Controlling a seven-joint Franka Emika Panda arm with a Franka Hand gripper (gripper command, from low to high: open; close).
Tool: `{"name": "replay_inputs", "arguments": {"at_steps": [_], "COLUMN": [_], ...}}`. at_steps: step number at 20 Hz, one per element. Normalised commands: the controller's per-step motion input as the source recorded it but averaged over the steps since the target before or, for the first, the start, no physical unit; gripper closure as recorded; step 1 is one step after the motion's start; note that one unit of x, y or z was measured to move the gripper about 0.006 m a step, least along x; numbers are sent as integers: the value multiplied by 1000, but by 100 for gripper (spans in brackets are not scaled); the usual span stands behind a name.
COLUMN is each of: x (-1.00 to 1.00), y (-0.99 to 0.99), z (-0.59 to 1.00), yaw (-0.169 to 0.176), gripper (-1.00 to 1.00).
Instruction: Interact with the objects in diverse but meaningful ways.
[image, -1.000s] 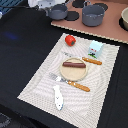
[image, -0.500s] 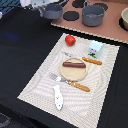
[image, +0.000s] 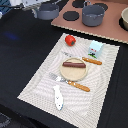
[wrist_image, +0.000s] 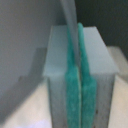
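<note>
My gripper (image: 31, 7) is at the far back on the exterior view's left, shut on the side wall of the grey saucepan (image: 48, 10). In the wrist view the green pads (wrist_image: 72, 95) pinch the thin grey rim. On the striped placemat (image: 35, 85) are the red tomato (image: 70, 40), the light blue milk carton (image: 95, 48), the brown sausage (image: 74, 64) on the wooden plate, and the white-and-blue fish (image: 58, 97) near the front.
A second grey pot (image: 93, 15) and black burner discs (image: 71, 16) sit on a brown stove board (image: 112, 32) at the back. An orange-handled knife (image: 92, 61) and fork (image: 72, 83) flank the round wooden plate (image: 75, 72).
The saucepan has shifted toward the exterior view's left together with my gripper. The things on the placemat have not moved.
</note>
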Motion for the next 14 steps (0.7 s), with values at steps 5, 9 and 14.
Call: {"name": "replay_inputs", "arguments": {"at_steps": [5,9,14], "x": [309,366,426], "y": [-912,-821,-510], "z": [14,-97,-198], "yaw": [0,11,36], "gripper": [100,100,100]}}
